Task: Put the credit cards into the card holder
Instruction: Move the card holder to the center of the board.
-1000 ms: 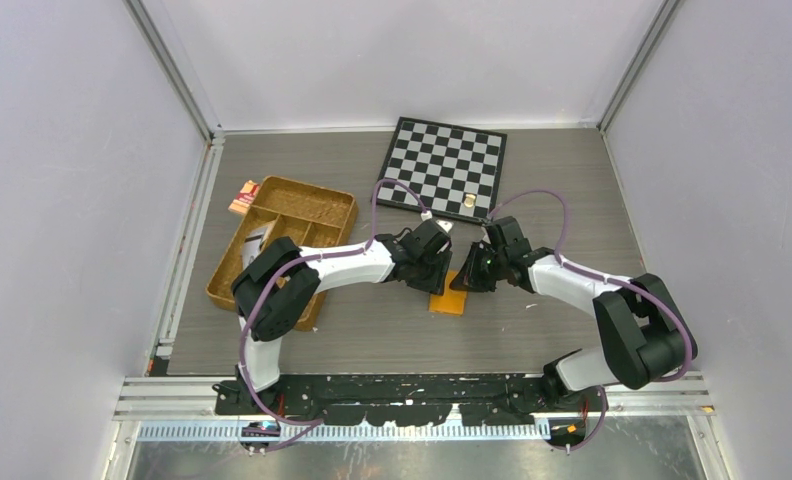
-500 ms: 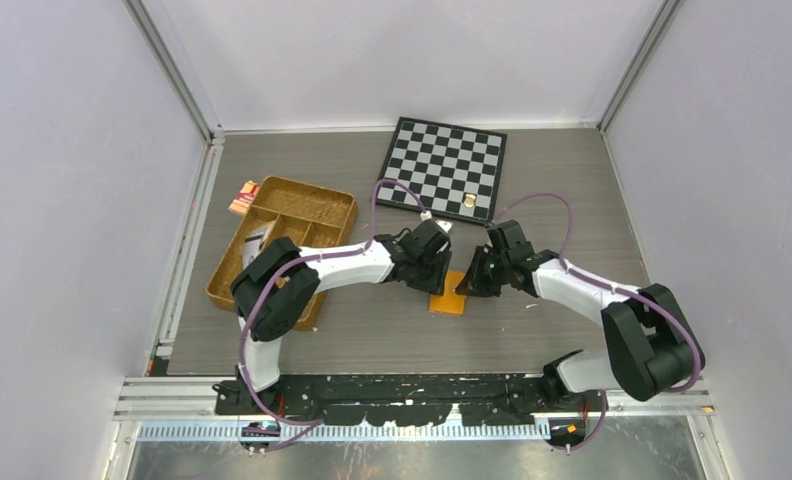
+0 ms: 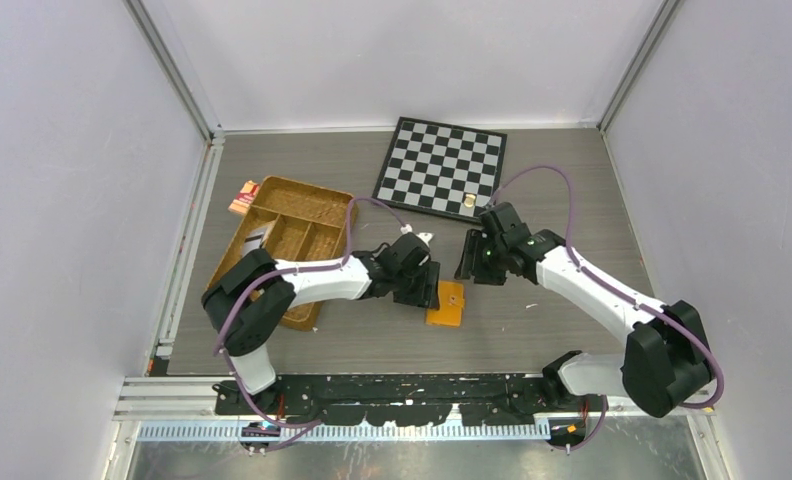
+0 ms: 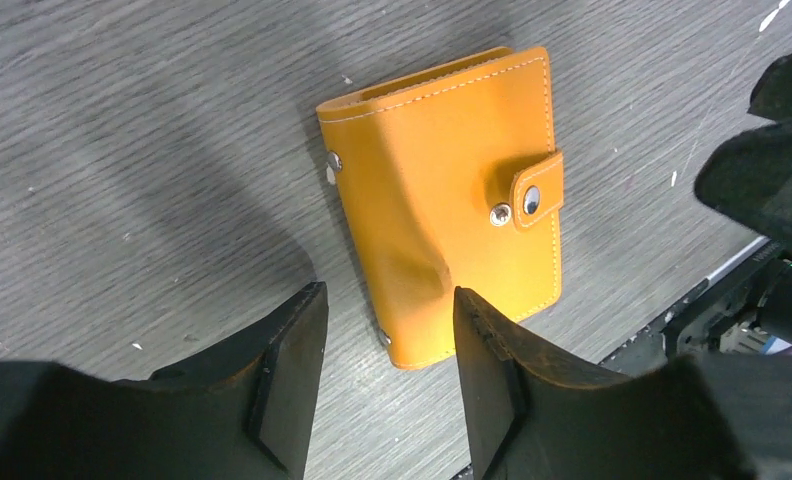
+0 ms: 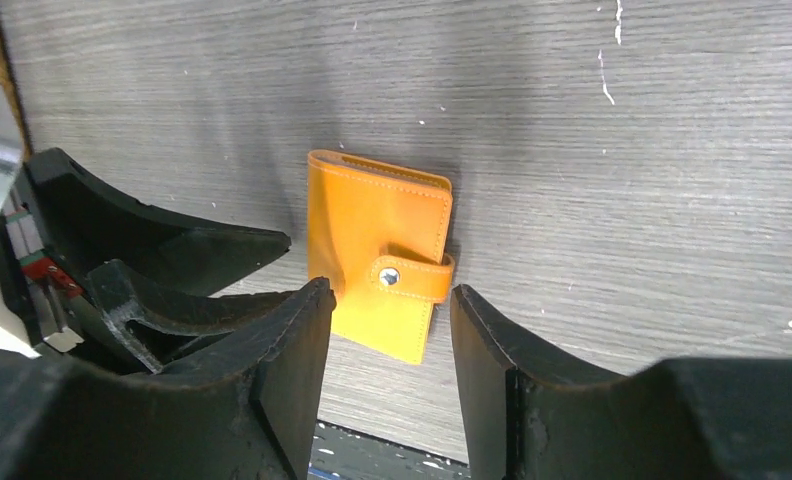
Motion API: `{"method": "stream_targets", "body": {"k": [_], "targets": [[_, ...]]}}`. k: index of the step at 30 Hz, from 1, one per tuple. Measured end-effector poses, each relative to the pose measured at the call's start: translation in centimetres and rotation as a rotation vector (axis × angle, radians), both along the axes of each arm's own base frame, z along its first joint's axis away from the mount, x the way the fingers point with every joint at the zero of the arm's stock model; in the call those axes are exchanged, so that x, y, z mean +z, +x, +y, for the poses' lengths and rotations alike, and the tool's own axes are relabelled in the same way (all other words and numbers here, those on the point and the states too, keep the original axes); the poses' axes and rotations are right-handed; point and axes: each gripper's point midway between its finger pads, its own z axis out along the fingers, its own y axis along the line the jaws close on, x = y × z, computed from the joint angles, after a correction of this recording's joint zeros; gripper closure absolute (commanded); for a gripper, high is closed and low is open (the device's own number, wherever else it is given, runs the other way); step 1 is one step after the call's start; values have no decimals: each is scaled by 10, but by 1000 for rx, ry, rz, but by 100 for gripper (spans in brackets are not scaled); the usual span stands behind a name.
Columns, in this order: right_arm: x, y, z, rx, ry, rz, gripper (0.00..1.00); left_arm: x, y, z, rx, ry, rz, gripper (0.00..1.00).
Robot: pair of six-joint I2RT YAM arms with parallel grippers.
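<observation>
The card holder (image 3: 446, 303) lies unsnapped on the table (image 3: 302, 150). The left gripper (image 3: 418, 291) and right gripper (image 3: 469, 262) stand released, holding nothing.

No legible text, labels, numbers; packet (image 3: 243, 197) print too small.

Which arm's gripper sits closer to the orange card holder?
The left gripper, right beside the card holder at its left edge in the top view. The right gripper hangs farther off, toward the chessboard.
</observation>
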Motion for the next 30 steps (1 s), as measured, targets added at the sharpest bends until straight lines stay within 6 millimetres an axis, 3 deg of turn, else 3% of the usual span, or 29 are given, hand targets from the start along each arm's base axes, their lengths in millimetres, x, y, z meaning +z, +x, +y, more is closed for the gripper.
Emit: {"method": "stream_targets", "body": {"k": [7, 16, 30], "targets": [[0, -11, 11, 22, -122, 22, 48, 7, -1, -5, 11, -49, 6, 49], [-30, -25, 18, 25, -255, 101, 50, 4, 0, -7, 21, -83, 2, 56], [-48, -24, 21, -2, -282, 132, 59, -3, -2, -6, 30, -100, -2, 61]]}}
